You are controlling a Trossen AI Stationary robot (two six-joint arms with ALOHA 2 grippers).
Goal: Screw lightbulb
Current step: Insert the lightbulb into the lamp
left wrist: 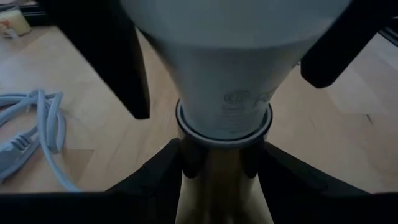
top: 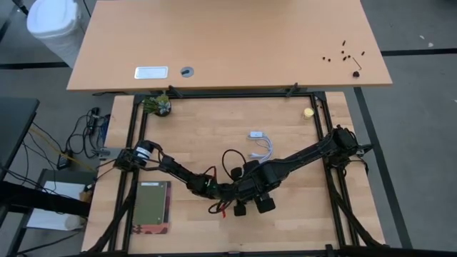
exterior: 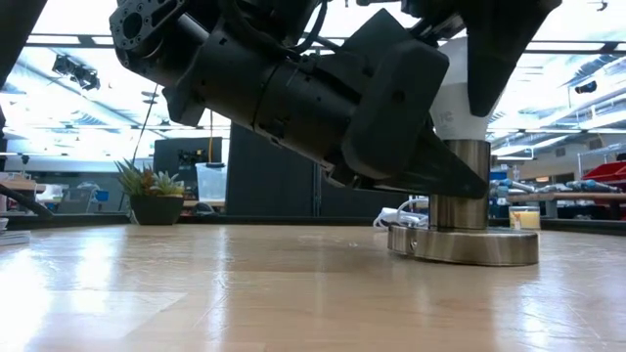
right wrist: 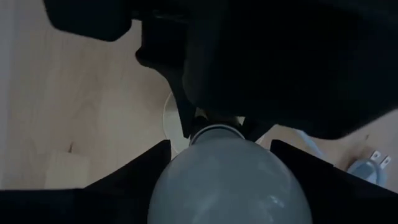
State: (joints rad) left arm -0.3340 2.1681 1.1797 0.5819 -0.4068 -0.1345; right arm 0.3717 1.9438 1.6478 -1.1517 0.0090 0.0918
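Lightbulb (left wrist: 224, 68), white frosted glass, sits upright in the brushed-metal socket (exterior: 462, 200) on the wooden tabletop (exterior: 245, 293). Left pincer (left wrist: 217, 165) clamps the socket; right pincer (right wrist: 221, 155) straddles the globe, its grip unclear. Uneven squeezing risks cross-threading.

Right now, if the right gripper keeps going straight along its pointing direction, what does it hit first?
The lightbulb. It sits right between the right gripper's fingers, so the globe is met at once. Past it are the socket and the left gripper at the socket's neck, though depth there is hard to judge.
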